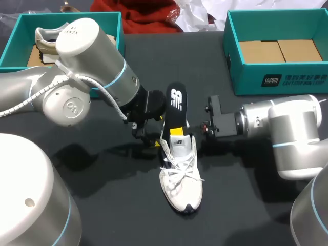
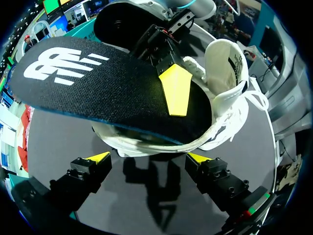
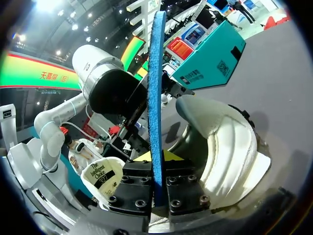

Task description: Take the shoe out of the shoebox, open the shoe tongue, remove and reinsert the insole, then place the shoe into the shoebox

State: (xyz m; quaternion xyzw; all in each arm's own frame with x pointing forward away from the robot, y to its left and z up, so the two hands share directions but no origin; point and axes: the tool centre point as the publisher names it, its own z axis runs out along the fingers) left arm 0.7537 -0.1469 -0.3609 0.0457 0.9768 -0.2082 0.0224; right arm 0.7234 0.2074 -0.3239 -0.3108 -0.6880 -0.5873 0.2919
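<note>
on the table (image 1: 246,215) | right gripper (image 3: 157,169) clamped on insole (image 3: 156,88) standing in shoe (image 1: 180,177) | left gripper (image 2: 149,159) spread wide beside shoe heel

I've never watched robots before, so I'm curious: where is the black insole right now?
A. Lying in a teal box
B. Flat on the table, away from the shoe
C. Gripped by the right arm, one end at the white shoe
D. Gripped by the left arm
C: the right wrist view shows the insole edge-on, clamped between that arm's jaws, and from above its lower end meets the shoe.
</note>
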